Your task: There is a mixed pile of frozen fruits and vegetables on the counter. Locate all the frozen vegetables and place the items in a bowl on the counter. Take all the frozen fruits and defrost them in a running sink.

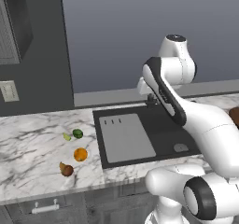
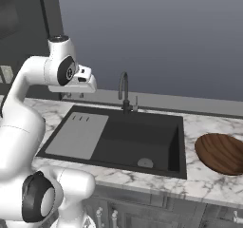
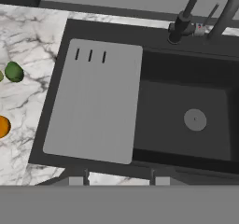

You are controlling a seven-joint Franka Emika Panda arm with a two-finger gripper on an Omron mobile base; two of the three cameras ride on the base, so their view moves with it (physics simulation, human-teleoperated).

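Note:
On the white marble counter [image 1: 28,146], left of the sink, lies the pile: a dark green ball [image 1: 78,133], a pale yellow-green bit [image 1: 66,136], an orange ball [image 1: 80,154] and a brown stemmed fruit [image 1: 66,170]. The hand view catches the green ball [image 3: 14,72] and the orange ball [image 3: 2,126] at its left edge. My gripper [image 3: 119,180] hovers high over the black sink [image 3: 186,111] and its grey drainboard [image 3: 93,106], open and empty, also seen as gripper [image 2: 73,94]. The reddish-brown bowl [image 2: 220,152] sits on the counter right of the sink.
The dark gooseneck tap [image 2: 124,91] stands behind the basin, with no water visible. A round drain [image 3: 195,119] marks the basin floor. A tall dark cabinet [image 1: 37,45] rises at the back left, and a drawer handle [image 1: 45,208] sits under the counter's front edge.

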